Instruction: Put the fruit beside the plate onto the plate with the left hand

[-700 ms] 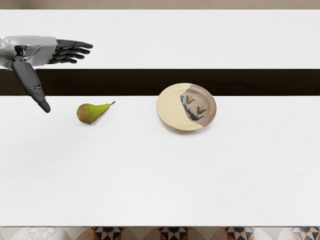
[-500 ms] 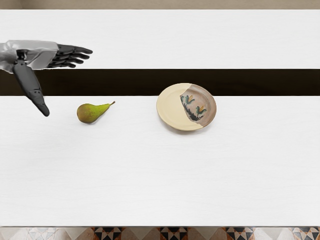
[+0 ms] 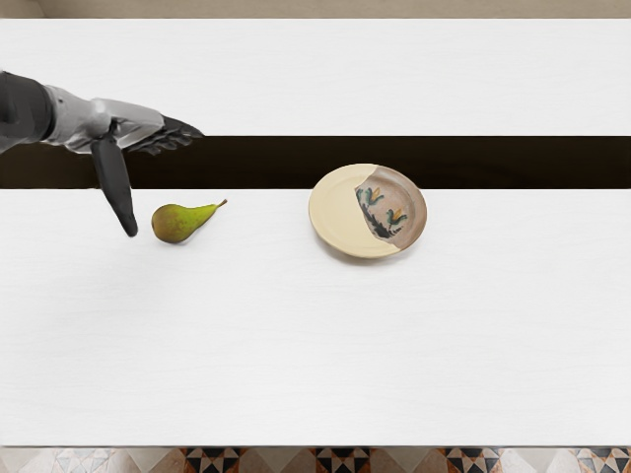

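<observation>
The left robot hand [image 3: 126,128] reaches in from the left edge, above the far left part of the white surface [image 3: 315,335]. It is released and holds nothing: its dark fingers [image 3: 179,131] stretch rightward over the dark gap [image 3: 473,163] behind the surface, and its long thumb [image 3: 116,187] points down toward the near side. The thumb tip ends just left of the pear [image 3: 177,223] with a sliver of surface between them. The pear lies on its side on the surface, stem pointing right, well apart from the plate [image 3: 340,212], which sits to its right.
</observation>
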Robot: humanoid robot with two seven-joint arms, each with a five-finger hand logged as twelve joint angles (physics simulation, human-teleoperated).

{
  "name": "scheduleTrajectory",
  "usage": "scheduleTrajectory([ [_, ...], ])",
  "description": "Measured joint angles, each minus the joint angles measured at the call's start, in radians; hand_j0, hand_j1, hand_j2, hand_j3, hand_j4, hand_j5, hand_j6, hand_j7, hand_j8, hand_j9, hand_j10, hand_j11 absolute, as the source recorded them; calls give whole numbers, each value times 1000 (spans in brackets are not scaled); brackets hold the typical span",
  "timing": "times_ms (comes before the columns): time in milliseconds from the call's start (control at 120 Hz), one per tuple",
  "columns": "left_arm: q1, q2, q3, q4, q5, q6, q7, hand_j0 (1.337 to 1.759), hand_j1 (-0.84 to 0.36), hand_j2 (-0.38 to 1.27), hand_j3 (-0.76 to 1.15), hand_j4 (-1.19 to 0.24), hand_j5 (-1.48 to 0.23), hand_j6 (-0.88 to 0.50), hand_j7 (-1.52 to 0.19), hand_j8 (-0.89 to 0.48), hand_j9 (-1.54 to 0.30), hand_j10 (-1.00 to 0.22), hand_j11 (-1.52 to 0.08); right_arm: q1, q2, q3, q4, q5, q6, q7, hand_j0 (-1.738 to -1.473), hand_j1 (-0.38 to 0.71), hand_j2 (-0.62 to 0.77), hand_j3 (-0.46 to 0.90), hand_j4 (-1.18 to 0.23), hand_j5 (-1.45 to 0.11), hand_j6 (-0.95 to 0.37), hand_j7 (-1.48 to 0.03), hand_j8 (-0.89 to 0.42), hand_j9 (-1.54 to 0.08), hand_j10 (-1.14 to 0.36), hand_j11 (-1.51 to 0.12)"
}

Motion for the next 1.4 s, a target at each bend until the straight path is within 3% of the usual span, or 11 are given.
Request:
scheduleTrajectory([
  [192,11,-112,46,0,149,218,11,1658,331,4,0,-20,-21,-21,-21,-21,-20,-19,-20,0,0,0,0,0,0,0,-1658,-349,0,0,0,0,0,0,0,0,0,0],
  [467,24,-210,196,21,374,361,13,1658,331,5,0,-20,-21,-21,-21,-20,-21,-19,-21,0,0,0,-1,0,-1,0,-1658,-349,0,0,0,0,0,0,0,0,0,0],
  [725,24,-243,305,36,420,389,13,1658,332,5,0,-20,-21,-21,-21,-20,-21,-19,-21,0,0,0,-1,0,-1,0,-1658,-349,0,0,0,0,0,0,0,0,0,0],
  [1092,25,-272,355,64,416,384,13,1658,320,7,0,-29,-34,-30,-33,-30,-33,-28,-33,0,0,0,0,-1,-1,0,-1658,-349,0,0,0,0,0,0,0,0,0,0],
  [1400,53,-306,374,129,435,405,13,1658,167,33,0,-157,-200,-158,-199,-157,-199,-156,-199,3,0,0,-1,0,-1,0,-1658,-349,0,0,0,0,0,0,0,0,0,0],
])
